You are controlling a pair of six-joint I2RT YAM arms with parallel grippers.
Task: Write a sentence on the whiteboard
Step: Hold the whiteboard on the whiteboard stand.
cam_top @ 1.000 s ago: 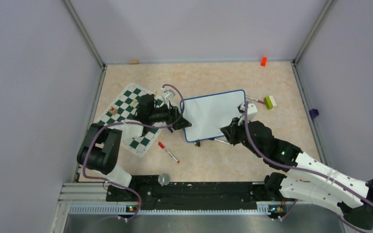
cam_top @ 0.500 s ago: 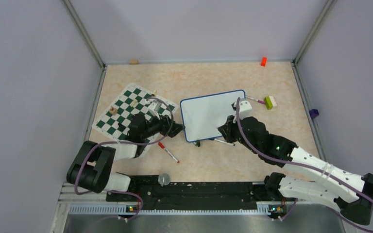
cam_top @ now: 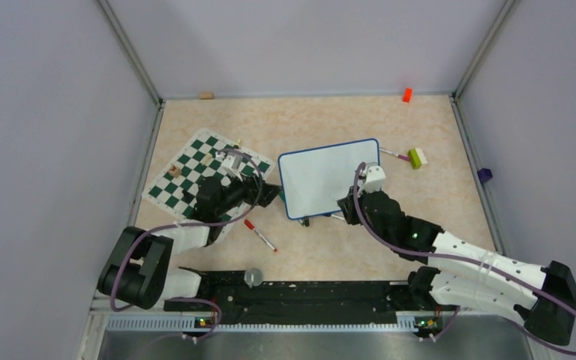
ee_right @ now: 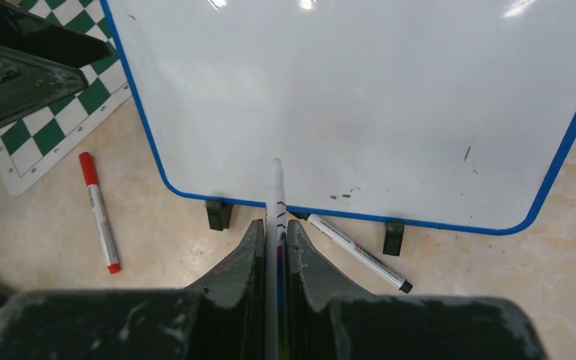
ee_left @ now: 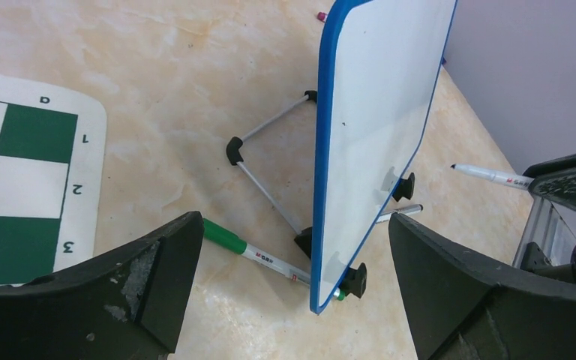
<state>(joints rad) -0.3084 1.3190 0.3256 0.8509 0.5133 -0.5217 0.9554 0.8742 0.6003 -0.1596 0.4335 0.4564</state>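
Holding a white marker clenched between its fingers, the right gripper sits at bottom centre of its wrist view. The marker tip points up at the lower edge of the whiteboard; whether tip and board touch cannot be told.

The whiteboard stands tilted on a wire stand with black feet, at the centre of the overhead view, just right of the green-and-white chess mat. Its face is white, with a few small dark specks near the lower edge.

The left gripper is released, jaws spread wide, grasping nothing, low beside the board's left edge.

A red-and-white marker lies on the table below the mat. A green marker lies by the stand at the board's foot. A black-tipped marker lies under the board's lower edge.
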